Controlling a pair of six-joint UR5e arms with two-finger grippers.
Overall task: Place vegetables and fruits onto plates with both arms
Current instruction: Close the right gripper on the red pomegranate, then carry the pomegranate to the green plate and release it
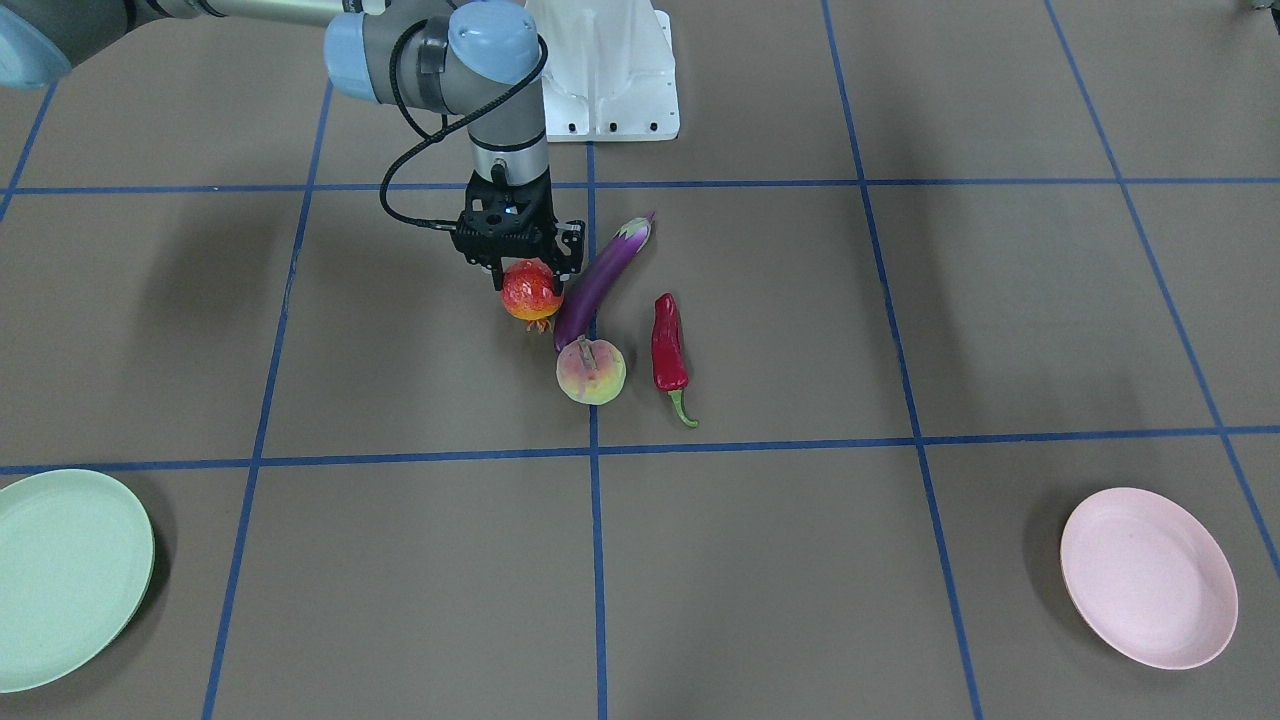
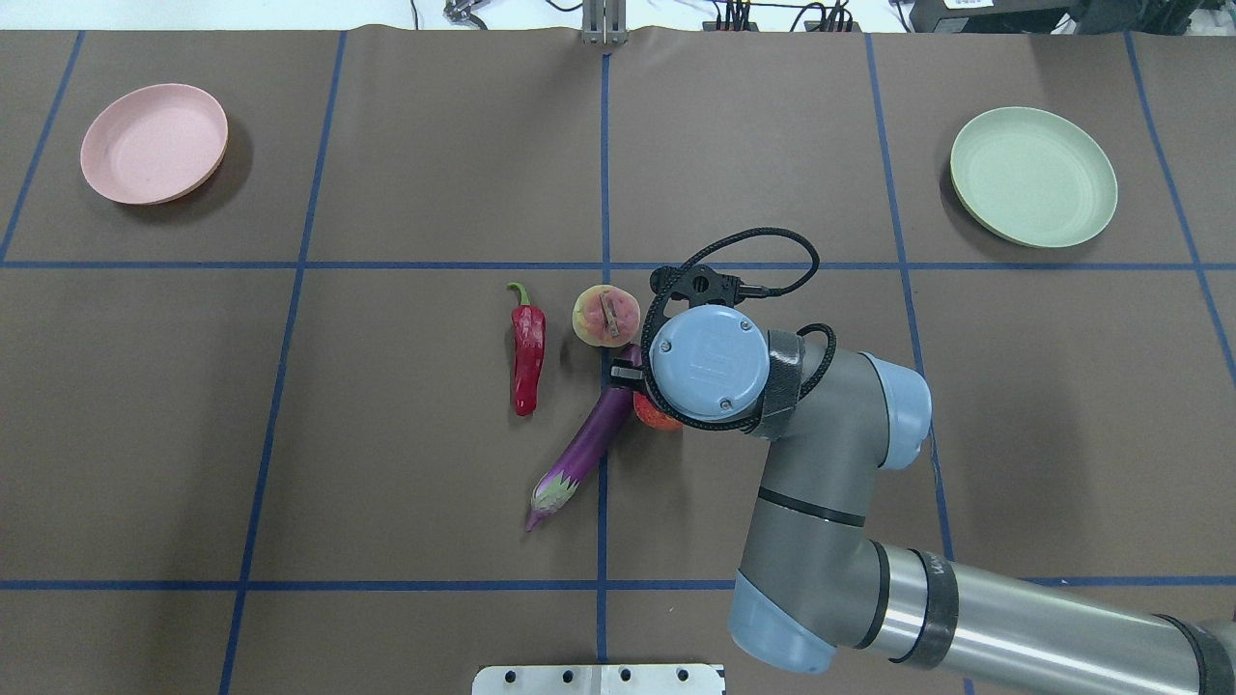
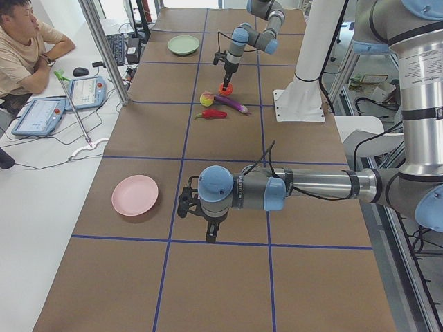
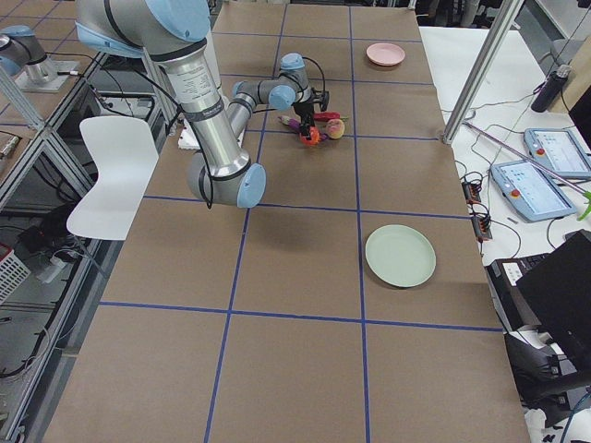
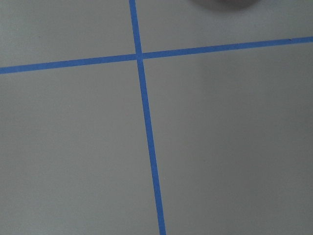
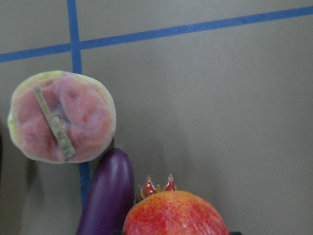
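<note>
My right gripper [image 1: 526, 276] is closing on the red-orange pomegranate [image 1: 531, 292], which fills the bottom of the right wrist view [image 6: 176, 215]. The purple eggplant [image 1: 598, 282] lies right beside it. The yellow-green peach [image 1: 591, 372] sits at the eggplant's tip. The red chili pepper [image 1: 669, 346] lies apart, beside them. The pale green plate [image 2: 1033, 176] and the pale pink plate [image 2: 154, 143] stand empty at the far corners. My left gripper [image 3: 210, 234] hangs over bare table near the pink plate [image 3: 135, 195]; I cannot tell if it is open.
The white base block [image 1: 610, 70] stands behind the produce. Blue tape lines [image 5: 146, 127] cross the brown table cover. An operator [image 3: 28, 48] sits with tablets at the side table beyond the table's far edge.
</note>
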